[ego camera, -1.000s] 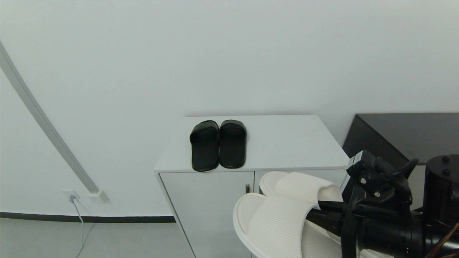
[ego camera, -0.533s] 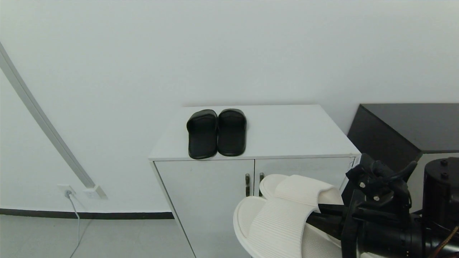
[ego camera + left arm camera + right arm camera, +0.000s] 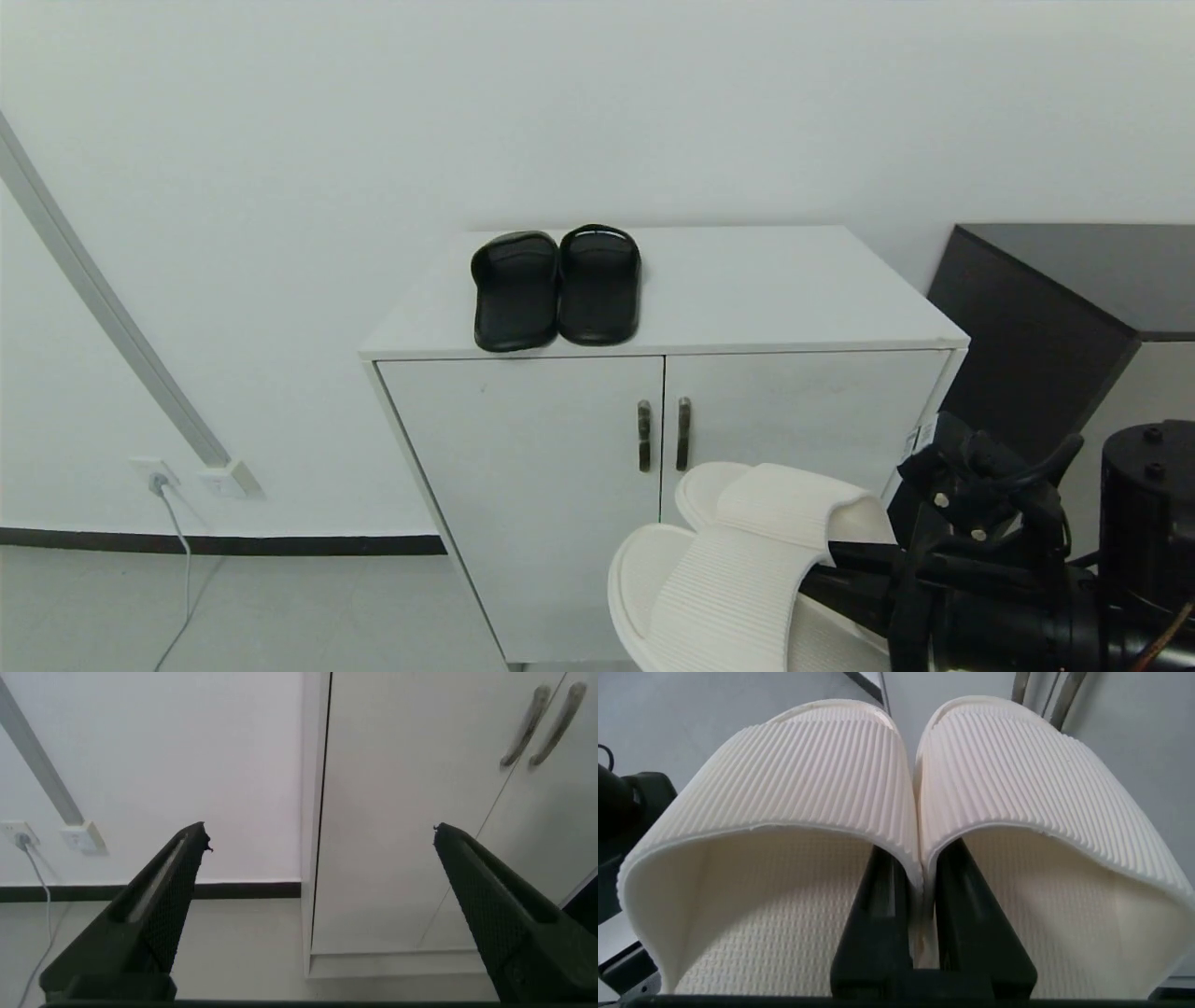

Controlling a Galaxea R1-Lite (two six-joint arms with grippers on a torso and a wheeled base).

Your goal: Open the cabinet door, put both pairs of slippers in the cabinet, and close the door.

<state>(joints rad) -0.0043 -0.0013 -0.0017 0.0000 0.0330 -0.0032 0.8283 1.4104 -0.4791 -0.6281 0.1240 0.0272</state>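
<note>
A white cabinet (image 3: 794, 280) stands against the wall with both doors closed. Its two dark handles (image 3: 663, 434) sit side by side at the centre. On its top, towards the left, lies a pair of black slippers (image 3: 557, 287). My right gripper (image 3: 845, 569) is low and in front of the right door, shut on the inner straps of a pair of white ribbed slippers (image 3: 738, 560). The straps are pinched together between its fingers (image 3: 878, 905). My left gripper (image 3: 320, 831) is open and holds nothing, level with the cabinet's left front corner (image 3: 318, 812). The handles (image 3: 542, 723) appear in that view too.
A black piece of furniture (image 3: 1055, 317) stands close to the cabinet's right side. On the left wall a grey conduit (image 3: 93, 280) slants down to a socket with a cable (image 3: 154, 471). Bare grey floor (image 3: 280, 607) lies left of the cabinet.
The whole head view has shifted, so the camera has moved: the cabinet sits higher in the picture and both handles show fully. The white slippers stay pinched in my right gripper.
</note>
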